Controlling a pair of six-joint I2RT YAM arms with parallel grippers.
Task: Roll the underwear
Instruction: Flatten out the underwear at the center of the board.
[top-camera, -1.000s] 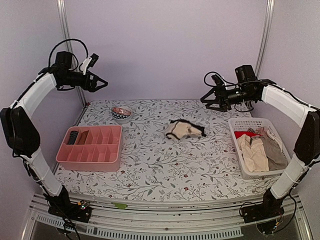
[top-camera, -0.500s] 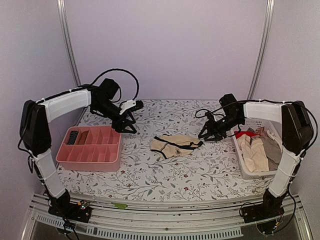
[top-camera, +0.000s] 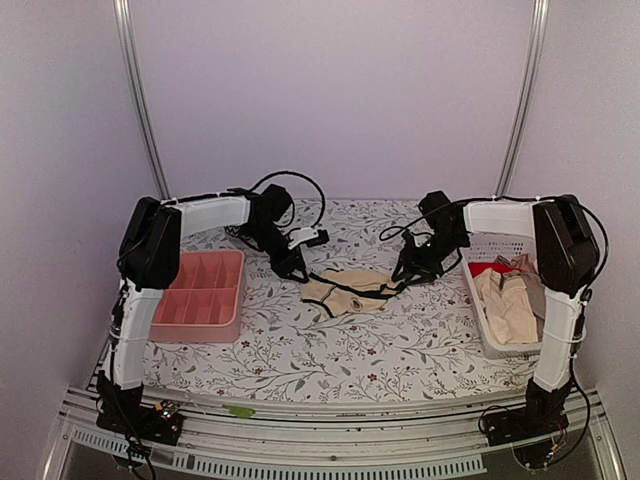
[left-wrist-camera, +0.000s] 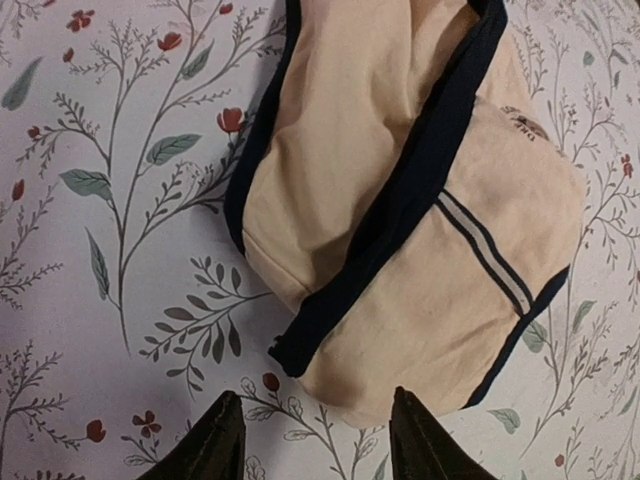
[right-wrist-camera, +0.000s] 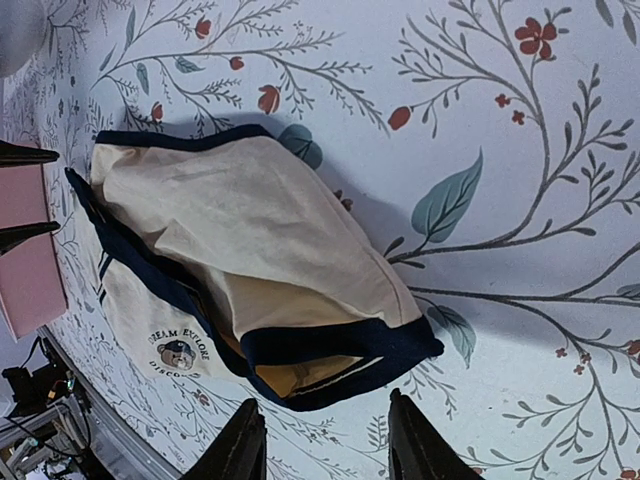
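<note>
Presently: the table (top-camera: 330, 350), under a floral cloth, carries everything. My left arm (top-camera: 215, 213) and right arm (top-camera: 500, 218) both reach inward to its middle from opposite sides.

The pink tray (top-camera: 200, 325), divided into compartments, sits at the left part of the table, well apart from the work. The white basket (top-camera: 508, 349) sits at the right edge and holds a heap of cream and beige garments (top-camera: 510, 305), with something red (top-camera: 485, 268) at its far end.

The underwear (top-camera: 350, 292), cream cloth with black trim, lies loosely folded on the table at centre, between tray and basket and between my two wrists.

Left wrist view: the underwear (left-wrist-camera: 400, 200) fills the upper right, the black band running diagonally across it. A thin white stripe (left-wrist-camera: 480, 250) crosses the lower panel. My left jaws stand apart. Both fingertips (left-wrist-camera: 215, 445) are at the bottom of the frame, and the garment's lower edge is just above the gap. No cloth is pinched that I can see.

Right wrist view: the underwear (right-wrist-camera: 240, 230) lies creased, its trimmed edge toward me. A small printed emblem with lettering (right-wrist-camera: 180, 350) shows on the lower panel. My right jaws are also apart. Their fingertips (right-wrist-camera: 240, 445) flank the garment's near edge without clamping it.
</note>
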